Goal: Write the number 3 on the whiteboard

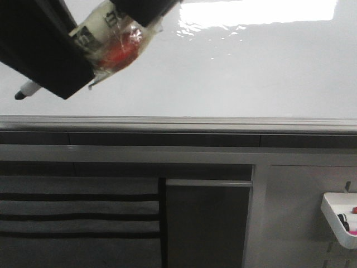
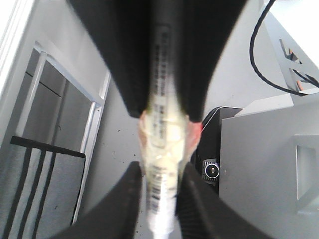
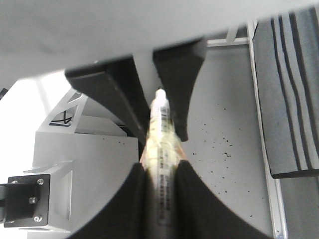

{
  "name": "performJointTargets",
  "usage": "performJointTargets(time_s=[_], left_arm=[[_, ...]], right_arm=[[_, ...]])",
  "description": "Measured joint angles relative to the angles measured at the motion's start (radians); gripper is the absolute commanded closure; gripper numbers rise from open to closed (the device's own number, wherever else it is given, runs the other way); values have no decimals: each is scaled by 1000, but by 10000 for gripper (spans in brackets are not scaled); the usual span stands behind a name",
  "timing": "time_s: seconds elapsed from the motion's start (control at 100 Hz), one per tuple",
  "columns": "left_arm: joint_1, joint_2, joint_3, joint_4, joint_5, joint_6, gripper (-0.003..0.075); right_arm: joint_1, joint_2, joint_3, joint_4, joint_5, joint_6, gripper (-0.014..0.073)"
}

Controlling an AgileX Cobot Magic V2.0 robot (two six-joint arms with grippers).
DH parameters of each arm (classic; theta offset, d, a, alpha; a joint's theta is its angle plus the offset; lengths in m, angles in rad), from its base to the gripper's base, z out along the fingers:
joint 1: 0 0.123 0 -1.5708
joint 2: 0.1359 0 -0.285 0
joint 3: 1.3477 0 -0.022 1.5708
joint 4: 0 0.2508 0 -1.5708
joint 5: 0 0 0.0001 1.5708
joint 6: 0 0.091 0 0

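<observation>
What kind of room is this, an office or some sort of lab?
Probably a robotics lab or workshop rather than an office. A large glossy whiteboard lies flat like a worktable, the left gripper holds a marker taped in place, and a small white tray of markers hangs on grey metal framing.

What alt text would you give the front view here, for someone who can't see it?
A black pincer at upper left grips a tape-wrapped marker, its dark tip over the glossy whiteboard, which shows no writing. Below the board's grey edge strip, a small white tray sits at lower right.
</observation>
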Motion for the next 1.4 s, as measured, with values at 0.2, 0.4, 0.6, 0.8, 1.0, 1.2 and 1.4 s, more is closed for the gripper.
performJointTargets(time_s=[0.2,0.4,0.6,0.8,1.0,1.2,1.4], left_arm=[[0,-9,-43,26,-6,-3,328],[0,-87,-68,166,-43,-148,329],[0,-215,-39,309,-69,-380,329],[0,-359,129,438,-170,-584,330],[0,-430,271,487,-297,-713,330],[0,-432,296,491,-337,-723,330],[0,-432,296,491,-343,-724,330]], right_arm=[[0,-2,0,-53,-4,45,592],[0,-76,0,-304,-44,292,592],[-89,-229,96,-439,-114,535,592],[-291,-429,334,-449,-264,624,592],[-387,-549,525,-437,-354,637,592],[-390,-562,551,-375,-417,638,592],[-401,-435,370,-274,-307,639,592]])
